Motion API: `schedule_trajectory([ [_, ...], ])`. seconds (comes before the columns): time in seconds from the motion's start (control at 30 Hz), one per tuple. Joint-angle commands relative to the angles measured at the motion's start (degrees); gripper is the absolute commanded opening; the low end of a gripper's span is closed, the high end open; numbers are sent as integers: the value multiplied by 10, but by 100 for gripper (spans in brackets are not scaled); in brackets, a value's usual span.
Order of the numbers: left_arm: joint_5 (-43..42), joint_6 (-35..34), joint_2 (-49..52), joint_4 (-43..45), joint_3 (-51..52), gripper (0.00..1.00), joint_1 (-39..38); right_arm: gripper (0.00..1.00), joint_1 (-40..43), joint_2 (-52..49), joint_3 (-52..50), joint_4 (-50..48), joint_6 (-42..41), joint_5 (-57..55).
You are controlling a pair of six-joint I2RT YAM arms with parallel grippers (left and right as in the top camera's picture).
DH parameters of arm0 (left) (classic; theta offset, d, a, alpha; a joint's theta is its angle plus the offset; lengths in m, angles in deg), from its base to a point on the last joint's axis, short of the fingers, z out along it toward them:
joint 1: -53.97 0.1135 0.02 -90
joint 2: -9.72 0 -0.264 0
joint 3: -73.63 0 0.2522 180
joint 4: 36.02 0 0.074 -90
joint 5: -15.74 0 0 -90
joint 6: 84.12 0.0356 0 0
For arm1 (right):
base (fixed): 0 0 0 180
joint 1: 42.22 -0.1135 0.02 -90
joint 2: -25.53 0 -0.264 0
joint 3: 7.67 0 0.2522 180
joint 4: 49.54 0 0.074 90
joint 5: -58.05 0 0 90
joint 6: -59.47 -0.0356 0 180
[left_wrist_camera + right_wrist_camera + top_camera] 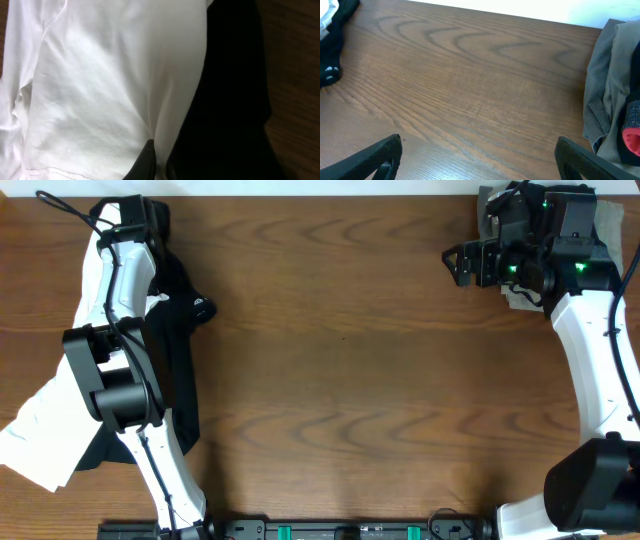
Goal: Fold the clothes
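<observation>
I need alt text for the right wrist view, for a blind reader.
The right pincer hangs open over the brown wood-grain table, its two black fingers at the bottom corners. A crumpled grey fabric garment lies at the right edge and a black fabric garment at the upper left.

The table [340,350] — smooth brown grained wood; white garment [100,90] and black garment [225,100] — soft matt cloth.

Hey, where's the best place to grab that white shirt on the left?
Probably take the white shirt by its loose corner nearest the robot, coming from above on the outer left side: it spreads flat there, clear of the black garment and the left arm.
</observation>
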Motion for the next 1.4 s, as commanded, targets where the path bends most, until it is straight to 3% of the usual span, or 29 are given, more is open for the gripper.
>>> schedule_trajectory([
  [0.0,5,-13,-43,-7,-11,6,-3,95,-11,-1,-3,0,6,5],
  [0.3,4,-22,-237,20,-18,6,-48,92,-11,-1,-3,-5,1,30],
  [0.57,-45,-22,-364,30,-18,6,-150,90,-11,-1,-3,-3,-16,31],
  [1.03,-47,-27,-357,88,-18,6,-284,85,-39,-1,-5,35,-26,160],
  [1.37,-47,-26,-357,91,-18,6,-333,76,-137,-20,-7,-104,-132,136],
])
